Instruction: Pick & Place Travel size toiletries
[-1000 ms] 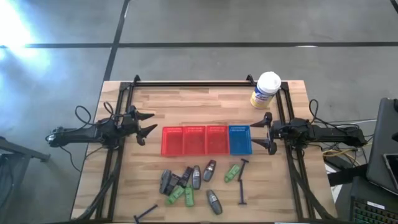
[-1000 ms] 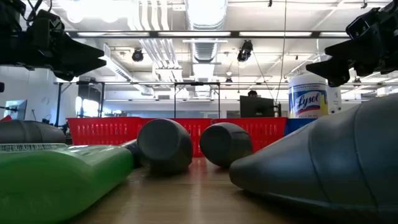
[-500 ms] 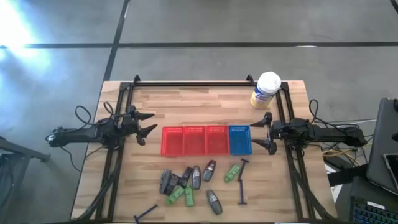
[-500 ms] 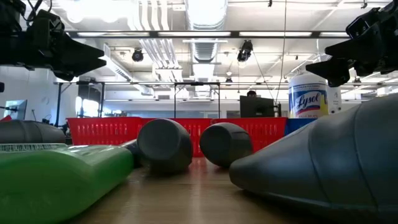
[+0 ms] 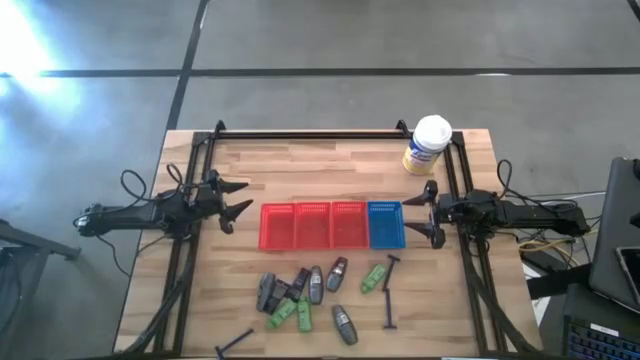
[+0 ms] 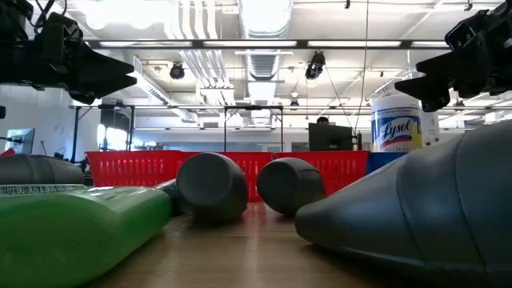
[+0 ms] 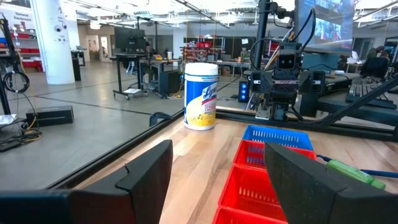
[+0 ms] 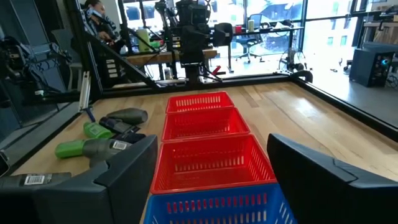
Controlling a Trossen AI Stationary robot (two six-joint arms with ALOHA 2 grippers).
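The left gripper (image 5: 238, 198) hangs above the table (image 5: 300, 160) near its left edge, fingers spread and holding nothing, facing the row of baskets. The right gripper (image 5: 427, 212) sits near the right edge just beside the blue basket (image 5: 386, 224), fingers likewise spread and empty. Three red baskets (image 5: 313, 225) adjoin the blue one in a single row across the table centre. A white-lidded tub (image 5: 427, 145) stands at the far right corner. The toiletries (image 5: 305, 292) lie loose on the table on the near side of the baskets, apart from both grippers: grey bottles (image 5: 344, 324), green tubes (image 5: 375, 276), dark packets (image 5: 267, 291) and black T-shaped sticks (image 5: 390, 293), with one stick (image 5: 234, 344) at the near edge. In the low view, grey bottles (image 6: 213, 186) and a green tube (image 6: 76, 232) lie in front of the red baskets (image 6: 144, 164)
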